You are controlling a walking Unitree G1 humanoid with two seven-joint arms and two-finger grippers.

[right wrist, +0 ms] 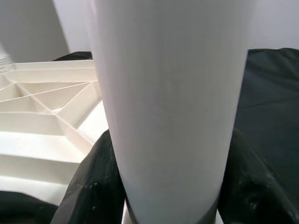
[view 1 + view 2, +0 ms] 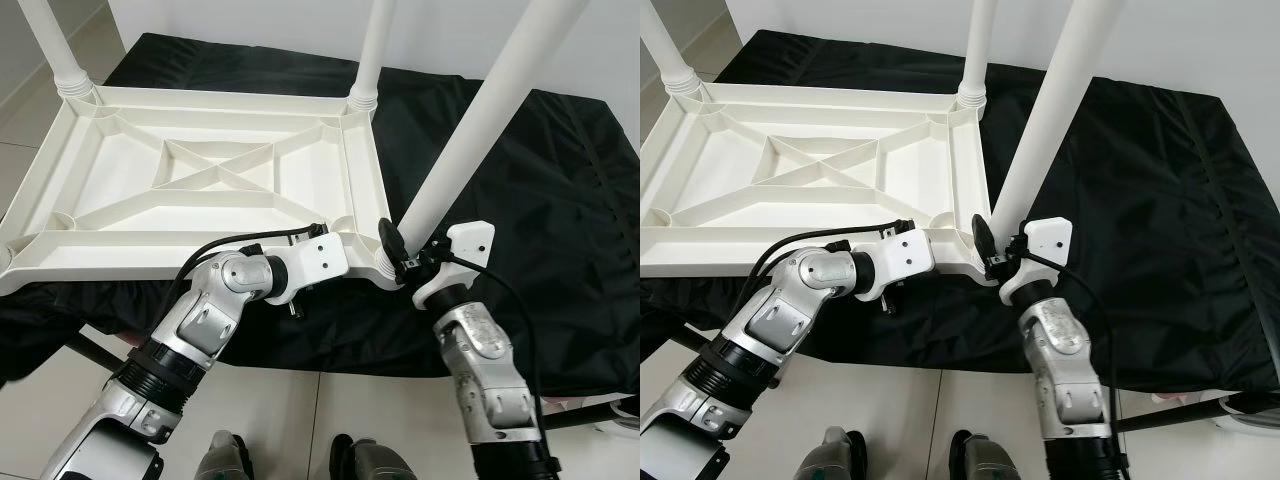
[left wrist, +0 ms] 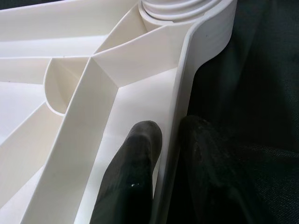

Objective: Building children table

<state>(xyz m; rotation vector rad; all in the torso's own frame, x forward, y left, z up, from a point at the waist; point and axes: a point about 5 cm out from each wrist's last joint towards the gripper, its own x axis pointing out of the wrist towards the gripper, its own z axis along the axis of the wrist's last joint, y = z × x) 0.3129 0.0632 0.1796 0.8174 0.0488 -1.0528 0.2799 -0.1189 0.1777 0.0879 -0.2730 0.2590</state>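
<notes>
The upside-down white plastic ribbed tabletop [image 2: 200, 180] lies on a black cloth [image 2: 540, 200]. The left gripper [image 3: 170, 140] pinches its near rim. The right gripper [image 1: 168, 186] is clamped around the near-right white round plastic leg [image 2: 480, 130], by its socket.

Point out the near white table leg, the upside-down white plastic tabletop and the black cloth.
near white table leg [image 2: 470, 150], left eye view, mid shaft
upside-down white plastic tabletop [image 2: 215, 176], left eye view, crossed ribs
black cloth [image 2: 1160, 200], right eye view, bare area
</notes>
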